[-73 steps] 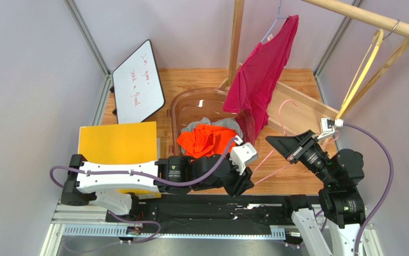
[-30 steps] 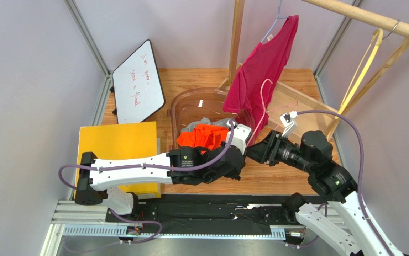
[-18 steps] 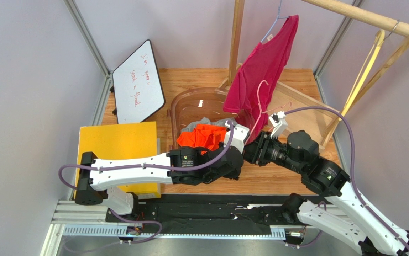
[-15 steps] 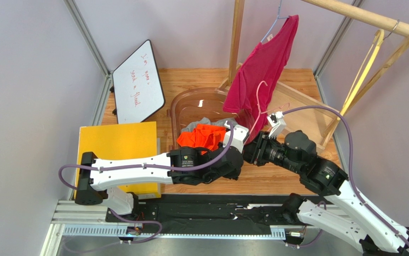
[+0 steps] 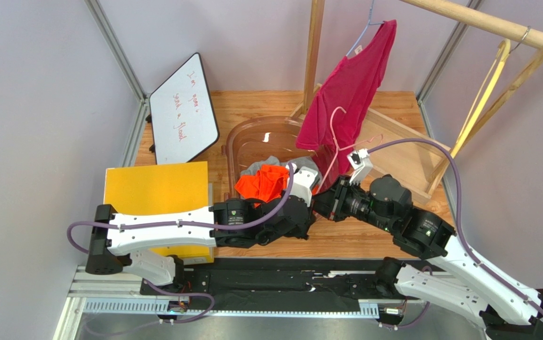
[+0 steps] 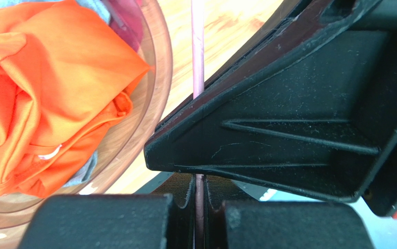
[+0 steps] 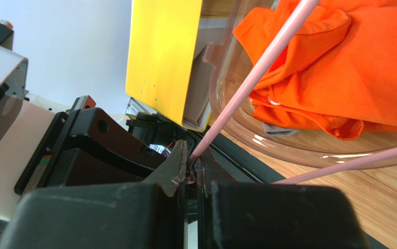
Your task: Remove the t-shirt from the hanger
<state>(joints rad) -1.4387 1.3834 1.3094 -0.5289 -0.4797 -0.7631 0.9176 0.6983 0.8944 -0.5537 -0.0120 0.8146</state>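
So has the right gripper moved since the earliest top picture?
Yes. The right gripper has gone left, away from the wooden rack and up to the clear basket, its fingers now shut on the pink hanger.

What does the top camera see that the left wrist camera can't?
Only the top camera shows the whiteboard and the yellow board. Only the left wrist camera shows, very close up, the left gripper shut on the thin pink hanger. Both show the pink hanger and the orange shirt lying in the clear basket.
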